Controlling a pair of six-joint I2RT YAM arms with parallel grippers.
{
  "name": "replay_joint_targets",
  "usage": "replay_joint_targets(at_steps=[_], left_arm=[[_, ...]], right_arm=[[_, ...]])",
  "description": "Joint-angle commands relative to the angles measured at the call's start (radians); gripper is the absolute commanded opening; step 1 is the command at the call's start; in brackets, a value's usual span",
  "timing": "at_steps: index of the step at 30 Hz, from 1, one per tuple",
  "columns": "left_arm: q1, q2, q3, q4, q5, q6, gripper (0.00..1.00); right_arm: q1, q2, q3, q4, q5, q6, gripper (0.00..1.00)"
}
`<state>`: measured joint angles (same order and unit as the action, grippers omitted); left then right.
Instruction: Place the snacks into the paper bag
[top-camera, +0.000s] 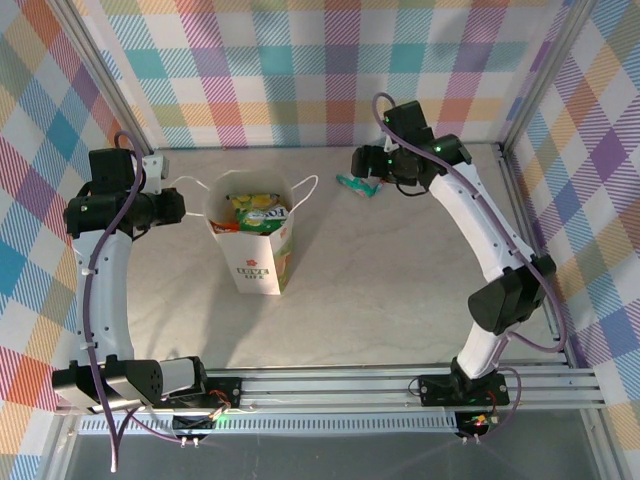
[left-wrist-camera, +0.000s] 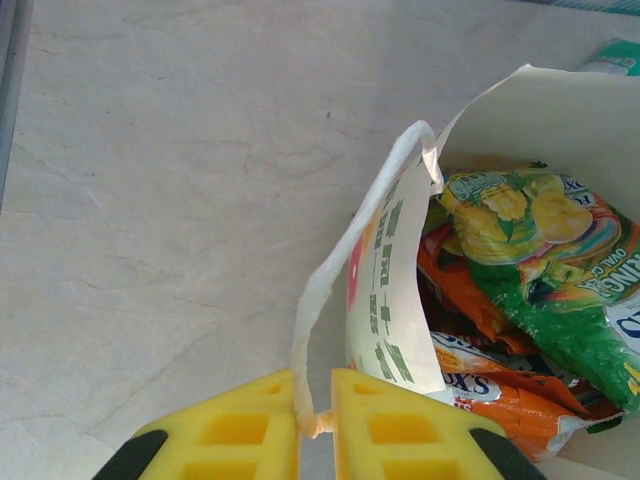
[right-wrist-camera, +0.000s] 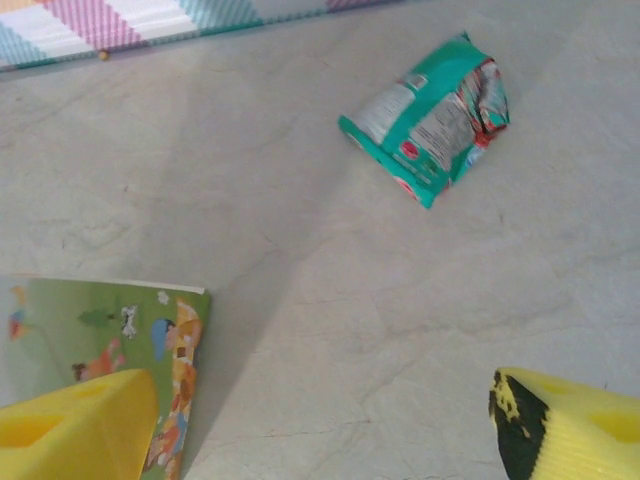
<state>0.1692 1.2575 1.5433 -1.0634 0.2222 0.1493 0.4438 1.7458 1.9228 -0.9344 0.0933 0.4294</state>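
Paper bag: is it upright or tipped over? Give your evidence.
Upright. The bag stands on its base, mouth facing up, with packets visible inside; the left tool pinches a handle.

Bare table (top-camera: 400, 290) is seen round the teal packet (right-wrist-camera: 430, 120). Paper bag (top-camera: 262, 262) mouth is open upward, part-filled by packets (left-wrist-camera: 530, 270); its left is barred by cord handle (left-wrist-camera: 302, 350) pinched in left gripper (left-wrist-camera: 315, 400).
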Motion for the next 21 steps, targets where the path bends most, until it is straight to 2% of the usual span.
replay_joint_targets(at_steps=[1, 4, 9, 14, 21], left_arm=[[0.019, 0.01, 0.018, 0.017, -0.01, -0.008, 0.16], [0.019, 0.015, 0.02, 0.02, -0.015, -0.01, 0.16], [0.019, 0.02, 0.018, 0.017, -0.02, -0.014, 0.16], [0.019, 0.019, 0.014, 0.017, -0.035, -0.014, 0.16], [0.019, 0.031, 0.015, 0.017, -0.043, -0.017, 0.17]], right_arm=[[-0.05, -0.019, -0.071, 0.094, -0.088, 0.051, 0.88], [-0.094, 0.004, -0.133, 0.146, -0.159, 0.082, 0.9], [-0.123, 0.074, -0.18, 0.213, -0.194, 0.088, 0.92], [-0.151, 0.176, -0.179, 0.276, -0.277, 0.115, 0.92], [-0.162, 0.299, -0.107, 0.292, -0.282, 0.134, 0.94]])
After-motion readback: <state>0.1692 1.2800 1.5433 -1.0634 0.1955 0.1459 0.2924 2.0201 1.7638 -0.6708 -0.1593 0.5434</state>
